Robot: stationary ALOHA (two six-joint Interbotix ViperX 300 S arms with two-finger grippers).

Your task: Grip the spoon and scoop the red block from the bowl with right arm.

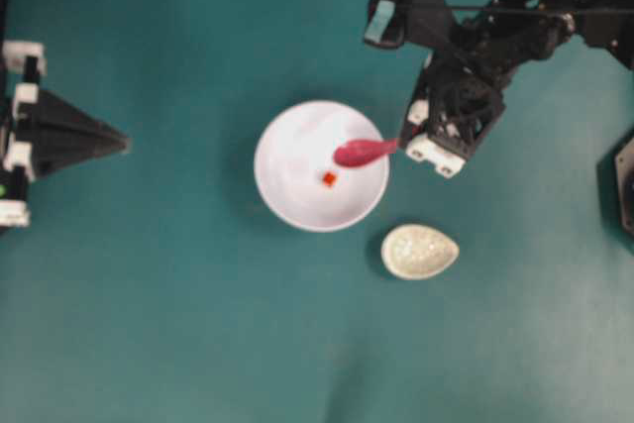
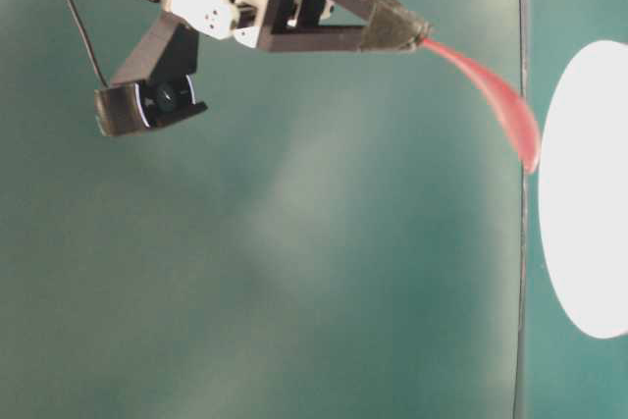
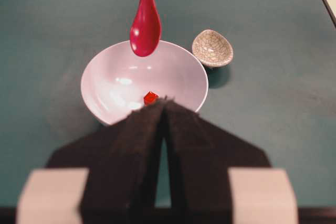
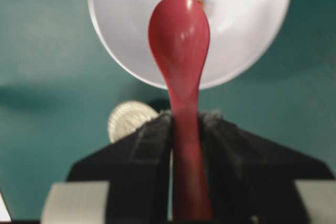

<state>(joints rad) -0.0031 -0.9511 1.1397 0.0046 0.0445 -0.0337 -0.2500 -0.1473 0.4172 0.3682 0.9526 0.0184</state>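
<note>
A flat teal tabletop [image 1: 178,324] carries everything. Over its right side reaches the black right arm [image 1: 515,17], its lattice gripper [image 4: 185,129] clenched on the handle of the glossy magenta-pink soup spoon [image 1: 363,152]; the right wrist view shows the handle pinched between the two jaws. On the left edge the pointed black left gripper [image 1: 99,140] sits parked, its jaws pressed together on nothing, well apart from the dishes.

The plain round white bowl [image 1: 287,195] stands mid-table, with a small speckled grey-white teardrop dish [image 1: 420,251] just beside it toward the right arm. The spoon's scoop hangs over the bowl's rim on the arm's side; from the left wrist view it seems raised above the bowl, not touching, though the height is hard to judge. The tiny red-orange cube, the red block [image 1: 329,178], lies on the bowl's floor near the middle, close to the scoop tip but apart from it.

The grip looks done; the scoop is the step in hand. Next the scoop likely needs lowering into the bowl, then sliding its lip under the block and levelling before lifting, so the cube does not skid away up the curved wall.
</note>
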